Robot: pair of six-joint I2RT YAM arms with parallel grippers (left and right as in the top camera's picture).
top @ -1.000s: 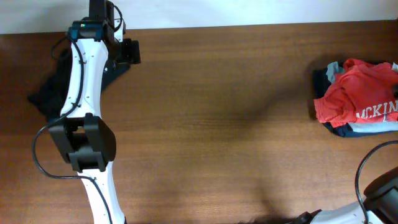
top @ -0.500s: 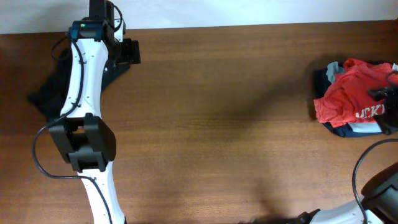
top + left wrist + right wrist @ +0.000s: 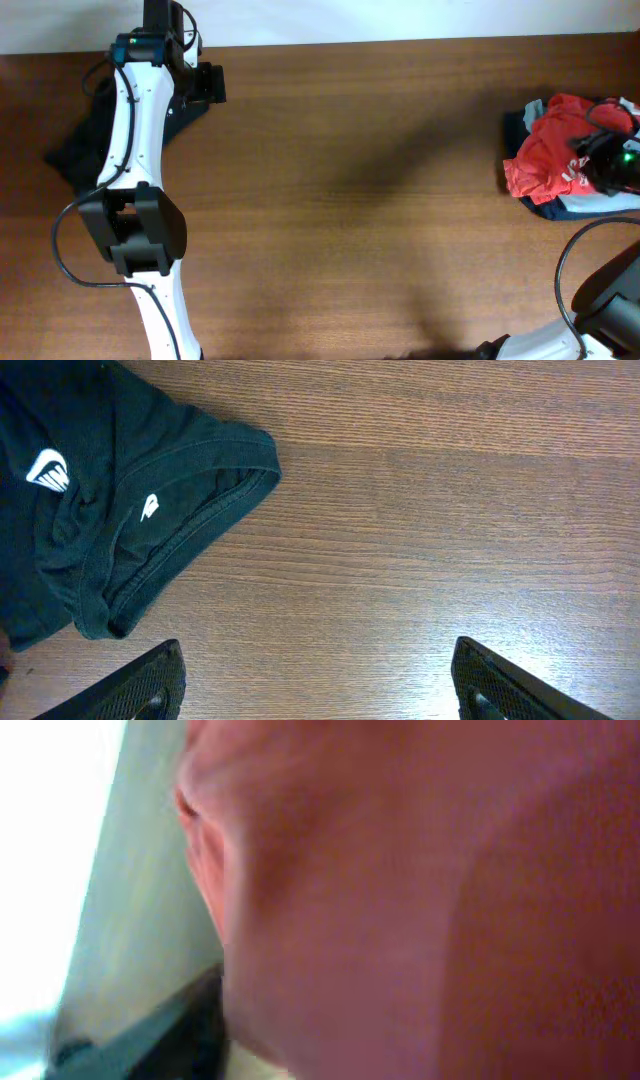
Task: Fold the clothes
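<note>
The orange-red T-shirt (image 3: 540, 160) lies crumpled on top of a small pile at the table's right edge. My right gripper (image 3: 610, 160) is down on it. The right wrist view is filled with blurred orange-red fabric (image 3: 400, 900), so only one of its fingers shows. The black garment (image 3: 75, 140) lies bunched at the far left. In the left wrist view it shows small white marks (image 3: 120, 510). My left gripper (image 3: 210, 84) hovers just right of it, open and empty (image 3: 320, 690), over bare wood.
Under the T-shirt lie a dark blue garment (image 3: 518, 128) and a light blue one (image 3: 600, 205). The brown wooden table (image 3: 360, 200) spans the view. The left arm (image 3: 135, 140) runs up the table's left side.
My right gripper has come in from the right edge onto the orange-red T-shirt and now covers its white print. The left arm has not moved.
</note>
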